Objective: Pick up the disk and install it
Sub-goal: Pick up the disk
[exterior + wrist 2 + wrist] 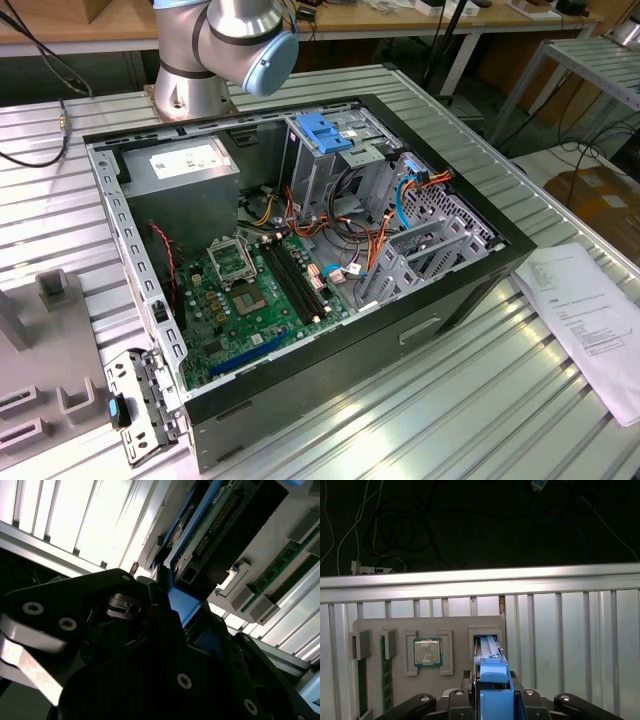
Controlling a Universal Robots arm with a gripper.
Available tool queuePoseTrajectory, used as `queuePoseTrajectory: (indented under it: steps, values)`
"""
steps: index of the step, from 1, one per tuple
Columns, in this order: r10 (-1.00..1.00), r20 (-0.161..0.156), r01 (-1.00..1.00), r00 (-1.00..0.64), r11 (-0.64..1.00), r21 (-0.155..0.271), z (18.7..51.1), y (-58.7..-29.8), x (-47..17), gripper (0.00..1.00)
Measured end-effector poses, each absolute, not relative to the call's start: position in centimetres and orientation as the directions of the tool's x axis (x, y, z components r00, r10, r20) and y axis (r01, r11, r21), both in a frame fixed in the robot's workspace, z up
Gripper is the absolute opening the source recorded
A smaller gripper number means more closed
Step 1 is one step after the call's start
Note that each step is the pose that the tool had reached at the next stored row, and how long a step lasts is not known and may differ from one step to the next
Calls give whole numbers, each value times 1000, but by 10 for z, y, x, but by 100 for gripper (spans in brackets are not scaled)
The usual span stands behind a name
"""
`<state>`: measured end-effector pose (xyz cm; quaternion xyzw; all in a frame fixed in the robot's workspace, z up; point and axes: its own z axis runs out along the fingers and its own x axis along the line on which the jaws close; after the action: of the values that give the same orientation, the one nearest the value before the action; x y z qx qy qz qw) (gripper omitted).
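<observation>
A ribbed metal table [420,425] carries an open computer case [330,372], a grey tray [30,375] and papers [590,310]

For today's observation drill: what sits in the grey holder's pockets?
A processor chip lies in one; a green memory stick stands in a slot. The disk, held in the pincer, covers most of another pocket.

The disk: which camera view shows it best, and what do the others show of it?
The second wrist view: the disk shows its circuit-board face and blue frame. In the first wrist view it stands end-on, a narrow blue edge.
</observation>
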<state>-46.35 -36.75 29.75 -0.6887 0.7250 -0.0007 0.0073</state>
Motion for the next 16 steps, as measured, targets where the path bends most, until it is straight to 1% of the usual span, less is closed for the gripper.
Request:
queuePoseTrajectory:
  steps: [16]
  values:
    - [-1000,-10,-1000,-24,24,-12,297,-368,-463,37]
